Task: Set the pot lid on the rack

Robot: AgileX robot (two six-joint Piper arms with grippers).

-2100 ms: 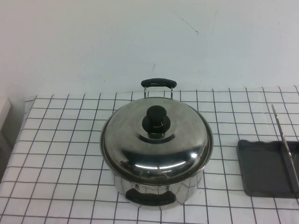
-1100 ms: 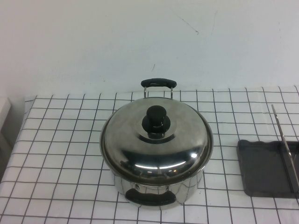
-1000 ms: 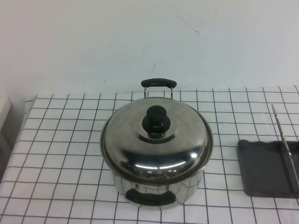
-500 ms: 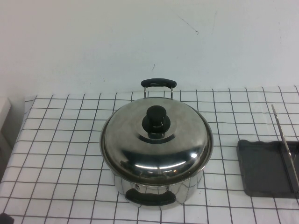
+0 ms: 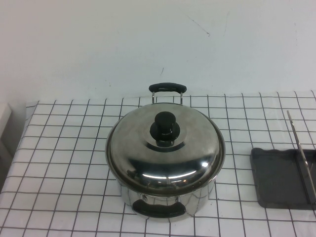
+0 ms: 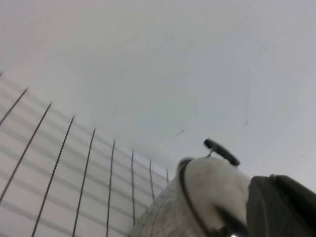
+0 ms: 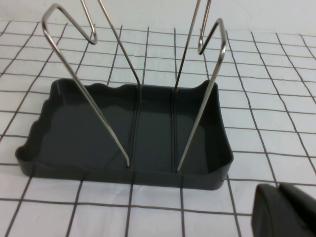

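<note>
From the high camera, the pot lid (image 5: 165, 150) sat closed on the steel pot (image 5: 168, 205) at centre, the rack (image 5: 281, 177) well apart at 3 o'clock — neither arm visible. Left wrist camera: the left gripper (image 6: 284, 207) was a dark edge beside the pot, its opening impossible to judge. Right wrist camera: the right gripper (image 7: 286, 212) hovered near the rack's dark tray — likewise unreadable

Open checked cloth (image 5: 59, 163) left of the pot (image 5: 165, 200) and between pot and rack (image 5: 279, 177). Rack's upright wires (image 7: 197, 98) obstruct from above.
</note>
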